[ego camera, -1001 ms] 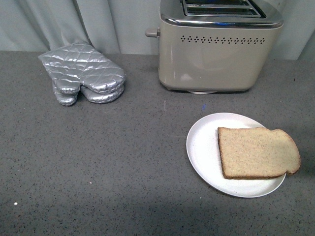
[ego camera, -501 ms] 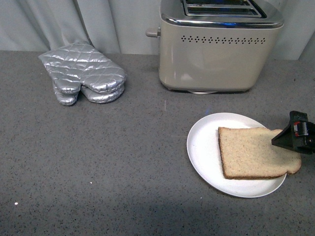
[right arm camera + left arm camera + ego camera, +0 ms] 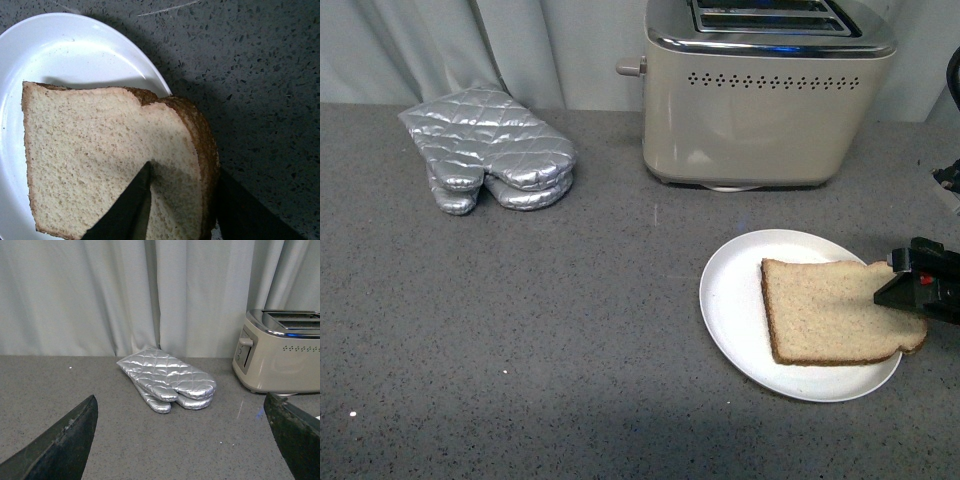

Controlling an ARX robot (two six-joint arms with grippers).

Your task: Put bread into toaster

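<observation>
Right pincer [image 3: 182, 172] straddles the rounded crust end of the bread, one dark finger lying over the top face and the other outside and below the crust; whether it has clenched yet I cannot tell. Left pincer [image 3: 179, 396] hangs released, its fingers wide apart, well away from the task. On the dark grey speckled worktop [image 3: 570, 350], the large boxy cream toaster with a chrome top and two slots [image 3: 760, 110] stands at the back, slots facing up. A pair of silver quilted oven mitts [image 3: 490, 145] lies well apart to its left. Nearer the robot, on the right, the round white plate [image 3: 735, 300] carries the flat slice of light-brown wholemeal bread with a darker crust [image 3: 825, 310]. The bread lies flat, its rounded end hanging just over the plate's rim, which leaves room for a finger beneath it. I judge the slice to be very light, soft and easily dented, likely to sag or tear if held by a thin corner. The firmer crust at that overhanging end looks the best hold, taken gently and with enough of the crumb between the fingers. No brand, label or writing can be read on the toaster, mitts or plate. A small red patch on the right pincer in the front view is too small to make out.
</observation>
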